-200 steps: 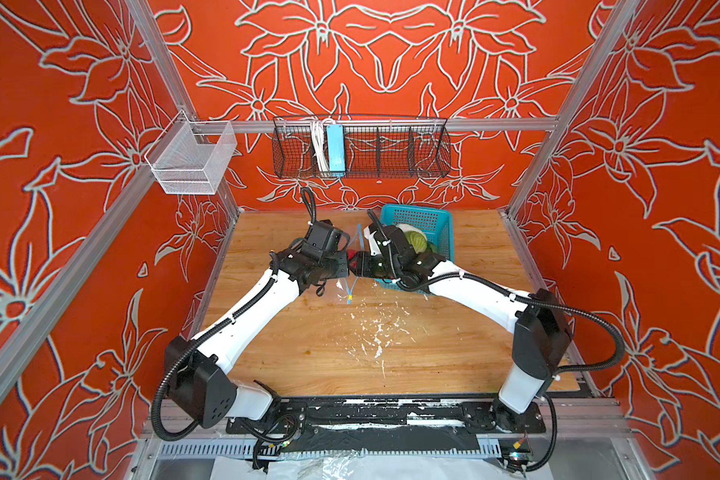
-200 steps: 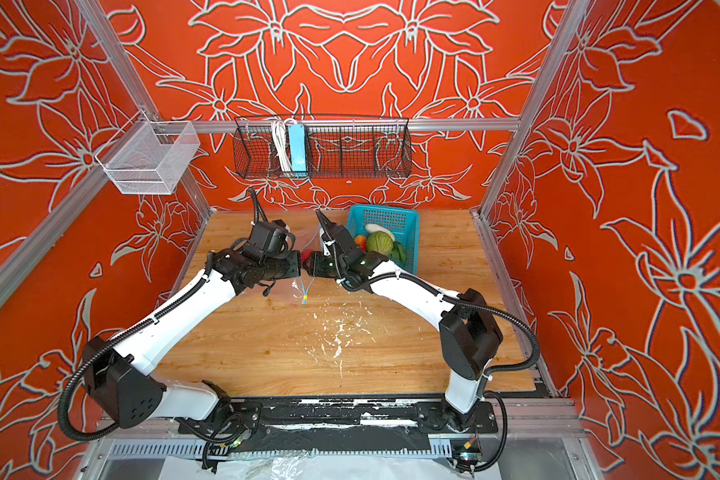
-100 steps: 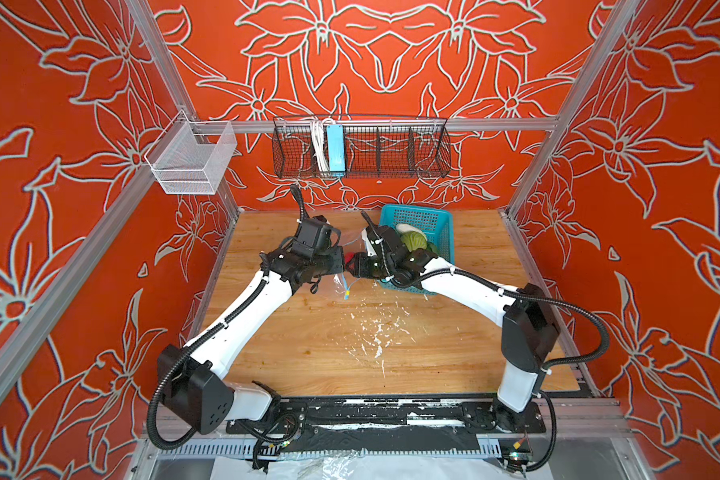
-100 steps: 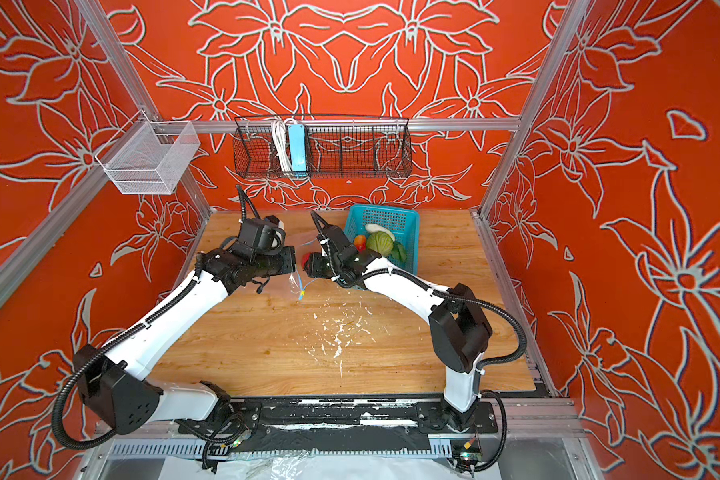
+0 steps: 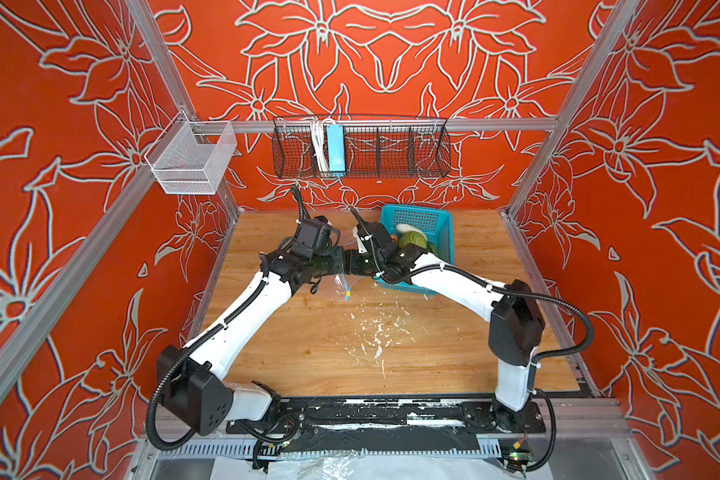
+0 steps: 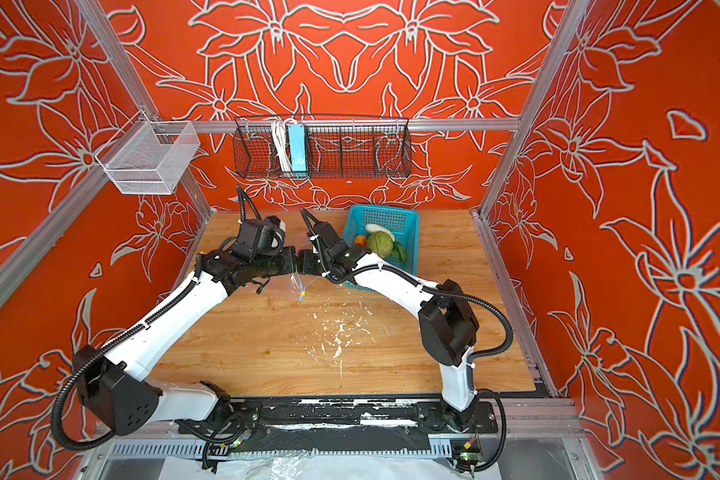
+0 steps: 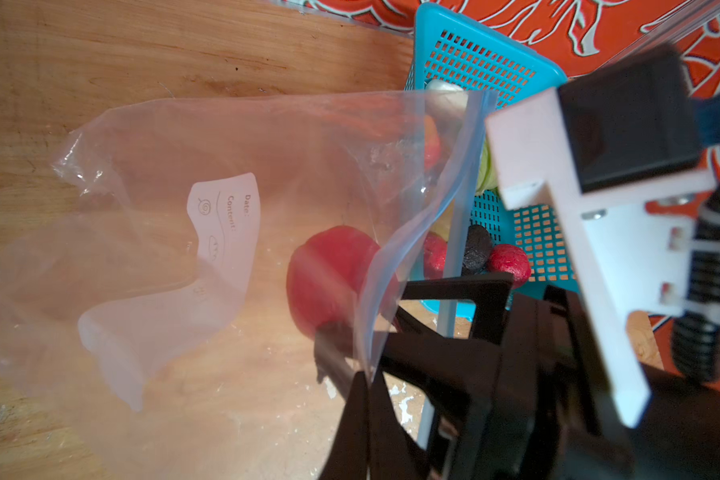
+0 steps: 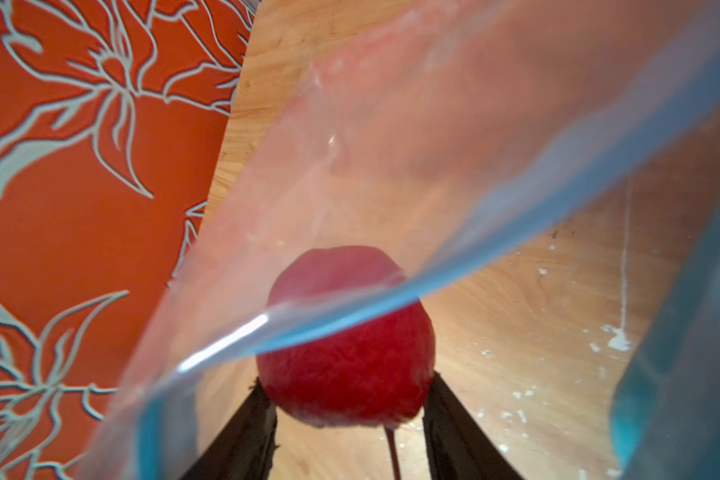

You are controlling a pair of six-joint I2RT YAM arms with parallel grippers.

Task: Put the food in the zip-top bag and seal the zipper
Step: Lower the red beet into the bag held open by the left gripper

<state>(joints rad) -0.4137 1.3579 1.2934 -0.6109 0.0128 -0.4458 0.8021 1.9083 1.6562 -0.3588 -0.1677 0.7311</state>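
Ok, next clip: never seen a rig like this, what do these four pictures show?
Two white robot arms with pincer grippers work over a wooden table. Two pictures look down from overhead; two come from cameras on the arms' wrists. The left gripper is shut on the mouth edge of a clear bag. A red fruit sits between the fingers of the right gripper at that mouth; whether it is gripped is unclear. A teal basket holds more toy food.

I'm seeing 3 orange floral walls point(image 5: 371, 54) enclosing a wooden tabletop point(image 5: 454, 345). A black wire rack point(image 5: 391, 145) is hanging behind it.
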